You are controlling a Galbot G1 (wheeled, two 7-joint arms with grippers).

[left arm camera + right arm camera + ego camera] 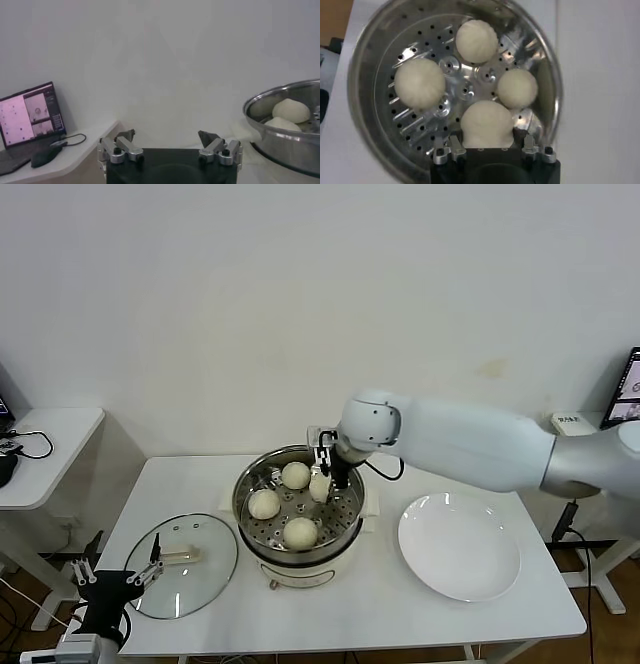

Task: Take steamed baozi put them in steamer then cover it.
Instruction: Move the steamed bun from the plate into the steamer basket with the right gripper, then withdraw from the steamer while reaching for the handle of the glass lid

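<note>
The steamer [243, 494] stands mid-table with three baozi on its perforated tray [402, 125]: one at the back [295, 475], one on the left [264, 503], one at the front [300, 532]. My right gripper [322, 482] reaches down into the pot from the right, shut on a fourth baozi [486, 117], which sits low over the tray's right side beside the others. The cover [200, 579] lies flat on the table left of the steamer. My left gripper [115, 574] is parked at the table's front left corner, open and empty [169, 136].
A white plate [459, 546] lies bare to the right of the steamer. A side table [55, 434] at the left carries a laptop [27, 117] and a mouse [46, 155]. The wall stands close behind.
</note>
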